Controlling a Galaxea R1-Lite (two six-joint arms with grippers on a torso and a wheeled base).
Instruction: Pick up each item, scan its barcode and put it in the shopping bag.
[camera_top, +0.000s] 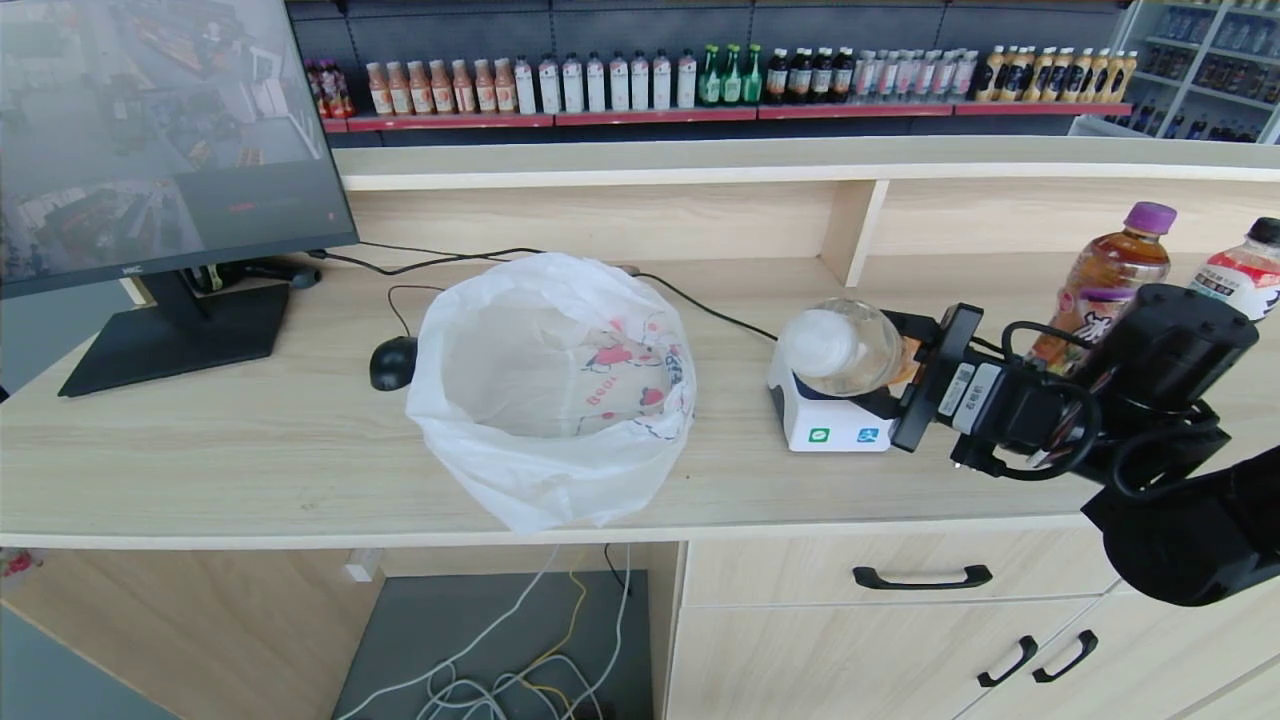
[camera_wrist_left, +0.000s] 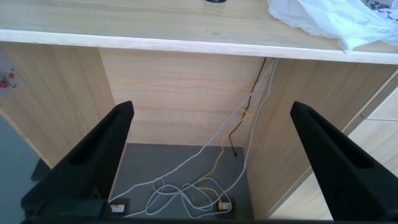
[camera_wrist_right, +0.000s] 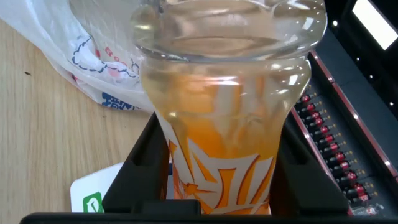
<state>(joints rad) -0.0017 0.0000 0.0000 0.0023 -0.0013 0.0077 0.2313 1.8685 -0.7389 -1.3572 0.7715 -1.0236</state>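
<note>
Right end effector (camera_top: 897, 362) horizontal (clamping bottle (camera_top: 836, 350)).

On the counter (camera_top: 250, 470), left of the shopping bag (camera_top: 550, 400) lie the mouse (camera_top: 393, 362) and, farther, the monitor (camera_top: 150, 130). Right of the bag stands the scanner (camera_top: 830, 425), a bottle (camera_top: 840, 348) above it; farther right, a second bottle (camera_top: 1105, 280) and third bottle (camera_top: 1240, 272).

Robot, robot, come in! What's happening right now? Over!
Right hand shut on bottle, over scanner. Left hand open, empty, at the counter's front edge. Bag open, nothing in the way. Over.
</note>
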